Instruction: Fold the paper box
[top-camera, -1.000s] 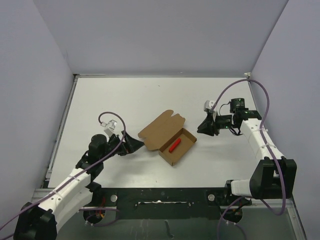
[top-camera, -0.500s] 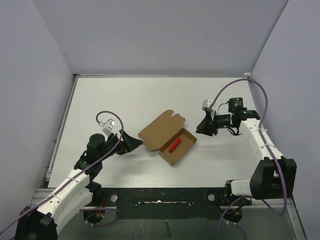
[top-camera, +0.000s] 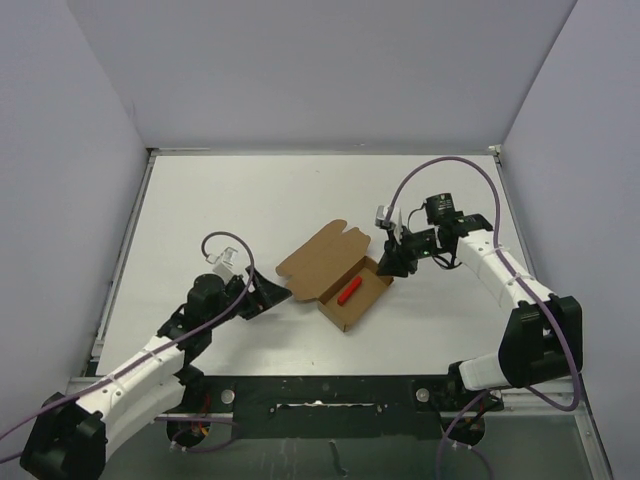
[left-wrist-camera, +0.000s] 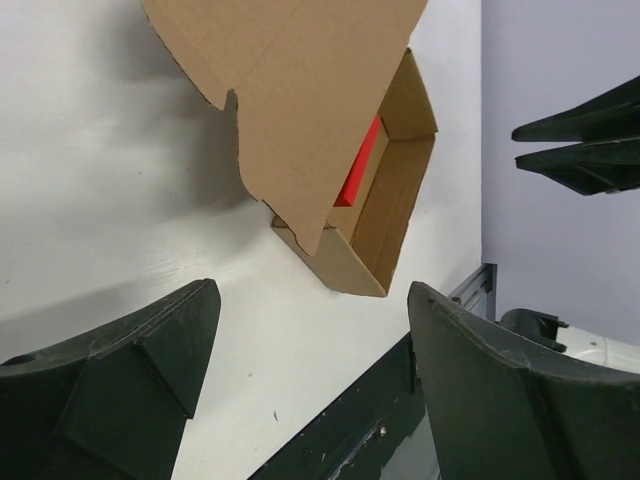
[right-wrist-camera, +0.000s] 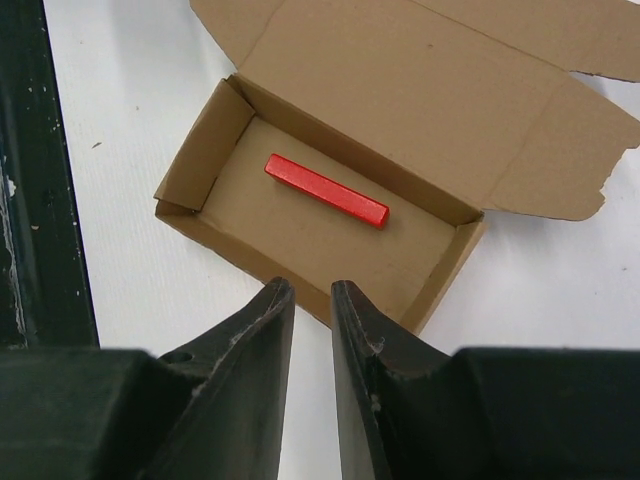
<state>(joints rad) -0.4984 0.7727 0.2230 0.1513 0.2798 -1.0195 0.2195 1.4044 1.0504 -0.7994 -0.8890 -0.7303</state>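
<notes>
The right gripper (top-camera: 386, 266) has come left to the right end of the open paper box (top-camera: 335, 272) at mid-table. Its jaws are almost together and hold nothing. The left gripper (top-camera: 276, 292), wide but narrowing, is empty beside the lid. I think the folding starts soon.

We've got a brown thin-cardboard paper box (top-camera: 322, 255), plain unprinted tan inside and out. Then a small bright red rectangular block (right-wrist-camera: 327, 190), one solid colour. The table (top-camera: 230, 200) is flat white. The left claw (left-wrist-camera: 310, 290) and right claw (right-wrist-camera: 310, 288) read matt black. The arms (top-camera: 130, 375) are white with black joints, trailing purple cables (top-camera: 440, 162). The walls (top-camera: 320, 70) are pale lilac.
</notes>
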